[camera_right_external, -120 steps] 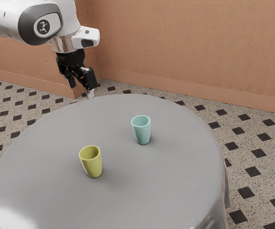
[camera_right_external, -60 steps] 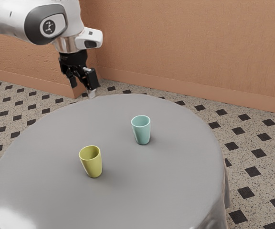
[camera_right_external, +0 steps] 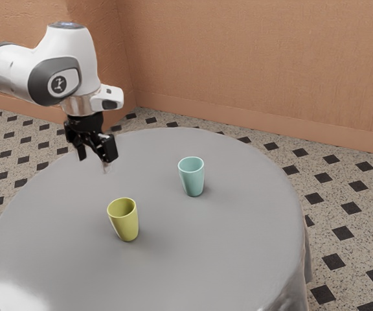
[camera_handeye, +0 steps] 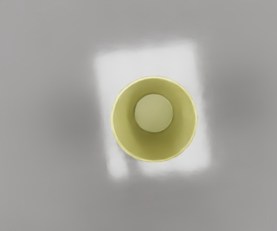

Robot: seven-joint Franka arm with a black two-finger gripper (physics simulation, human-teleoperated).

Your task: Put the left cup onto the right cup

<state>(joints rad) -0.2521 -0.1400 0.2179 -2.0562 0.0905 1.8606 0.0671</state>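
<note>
A yellow-green cup (camera_right_external: 123,219) stands upright on the round grey table (camera_right_external: 238,240), toward the exterior view's left. A teal cup (camera_right_external: 191,175) stands upright further to the exterior view's right and back. My black gripper (camera_right_external: 96,162) hangs open in the air above the yellow-green cup and holds nothing. The wrist view looks straight down into the yellow-green cup (camera_handeye: 154,118), directly under my hand, with its round bottom visible inside the rim.
The table's grey cloth drops off at the edge (camera_right_external: 300,220) on the exterior view's right. An orange wall (camera_right_external: 271,58) stands behind the table, above a patterned floor (camera_right_external: 355,194).
My hand has swung down and toward the exterior view's left, from near the table's back edge to a spot over the yellow-green cup. Both cups stay where they were.
</note>
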